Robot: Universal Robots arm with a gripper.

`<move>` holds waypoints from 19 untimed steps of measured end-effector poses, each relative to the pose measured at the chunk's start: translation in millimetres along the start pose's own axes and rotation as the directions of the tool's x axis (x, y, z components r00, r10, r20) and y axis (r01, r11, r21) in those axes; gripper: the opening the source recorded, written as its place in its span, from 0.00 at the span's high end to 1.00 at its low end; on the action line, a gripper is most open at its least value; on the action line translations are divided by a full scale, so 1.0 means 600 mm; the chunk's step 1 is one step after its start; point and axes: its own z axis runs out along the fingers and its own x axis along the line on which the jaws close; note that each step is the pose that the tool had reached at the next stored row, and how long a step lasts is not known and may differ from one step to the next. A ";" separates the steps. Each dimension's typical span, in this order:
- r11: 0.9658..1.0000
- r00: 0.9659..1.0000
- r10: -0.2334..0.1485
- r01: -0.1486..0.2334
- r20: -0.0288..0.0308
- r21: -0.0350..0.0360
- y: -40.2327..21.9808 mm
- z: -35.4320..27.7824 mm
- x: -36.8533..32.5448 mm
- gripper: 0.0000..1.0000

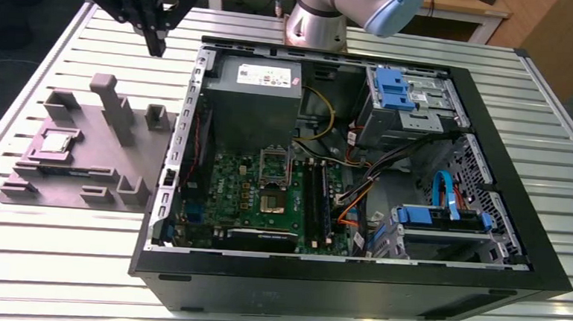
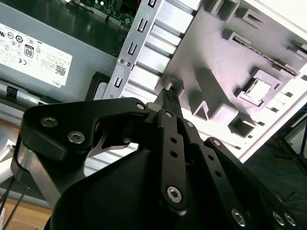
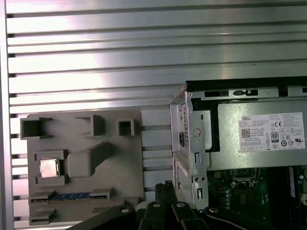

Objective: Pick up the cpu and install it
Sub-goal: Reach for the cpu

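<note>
The cpu (image 1: 57, 143), a small silvery square chip, lies flat in a recess of the grey holder plate (image 1: 97, 167) on the slatted table, at the exterior view's left. Both wrist views show the cpu (image 2: 259, 89) (image 3: 49, 167) in that recess. My gripper (image 1: 156, 46) hangs high above the table's far edge, between the holder plate and the open computer case (image 1: 359, 284), well away from the cpu. Its black fingers (image 2: 169, 98) meet at the tips with nothing between them. The gripper (image 3: 167, 184) points down near the case's corner. The motherboard's socket (image 1: 270, 197) lies inside the case.
The holder plate carries tall grey posts (image 1: 106, 97) and a blue-edged memory stick (image 3: 72, 196). Inside the case are a grey power supply (image 1: 255, 91), blue drive brackets (image 1: 391, 88) and loose cables (image 1: 365, 188). The arm's base (image 1: 315, 20) stands behind the case.
</note>
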 end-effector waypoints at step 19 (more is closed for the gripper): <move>1.000 1.000 0.000 0.000 0.000 0.000 -0.002 0.001 0.024 0.89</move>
